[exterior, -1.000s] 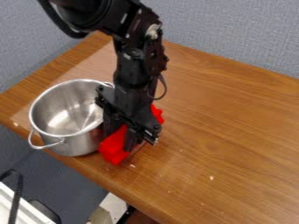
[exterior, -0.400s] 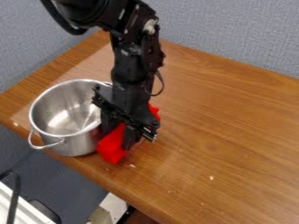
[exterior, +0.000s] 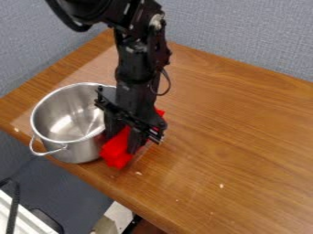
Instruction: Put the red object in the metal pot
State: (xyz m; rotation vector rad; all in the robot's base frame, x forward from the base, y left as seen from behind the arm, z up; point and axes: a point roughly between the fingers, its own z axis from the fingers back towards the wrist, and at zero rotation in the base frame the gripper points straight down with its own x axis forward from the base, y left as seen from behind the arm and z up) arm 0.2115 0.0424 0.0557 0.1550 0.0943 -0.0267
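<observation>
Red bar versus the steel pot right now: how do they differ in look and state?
The bright red rectangular bar is matte, flat-sided and elongated; the shiny round stainless-steel pot is reflective and curved, with a small loop handle. The bar is under the black gripper, whose fingers are shut on it; the pot stands free and empty beside it. The pot sits on the brown wooden table near its front edge; the bar is just being lifted off it.

We see the red object (exterior: 120, 151), a bright red bar, held in the gripper, just lifted off the bench near its front edge, its upper part hidden and only the lower end and a small patch showing. Just beside it to the left stands the metal pot (exterior: 68, 123), shiny, round, straight-sided and upright, with a loop handle at its lower left. We cannot tell whether they touch.
</observation>
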